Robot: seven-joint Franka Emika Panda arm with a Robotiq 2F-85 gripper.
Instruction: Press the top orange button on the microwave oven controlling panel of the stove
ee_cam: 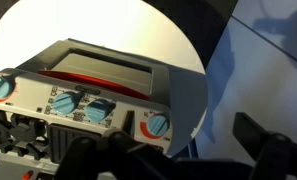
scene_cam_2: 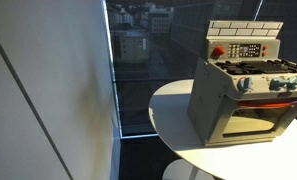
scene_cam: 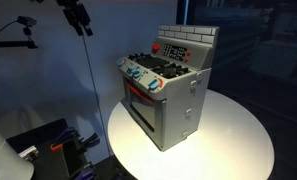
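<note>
A grey toy stove (scene_cam: 168,95) stands on a round white table (scene_cam: 233,140). Its upright back panel carries the microwave control panel (scene_cam: 174,49), with an orange-red button (scene_cam: 157,47) at the panel's end. The panel (scene_cam_2: 246,50) and the button (scene_cam_2: 217,52) show in both exterior views. My gripper (scene_cam: 79,18) hangs high up, well away from the stove and to the side of it. In the wrist view its dark fingers (ee_cam: 178,160) are spread apart and empty, above the stove's front (ee_cam: 103,75) with its blue knobs (ee_cam: 158,125). The button is at the lower left there.
A seam runs down the wall beside the table. A camera arm (scene_cam: 18,30) stands at the far side. Dark gear (scene_cam: 48,145) lies low next to the table. A window (scene_cam_2: 138,60) and a white wall (scene_cam_2: 48,90) flank the table.
</note>
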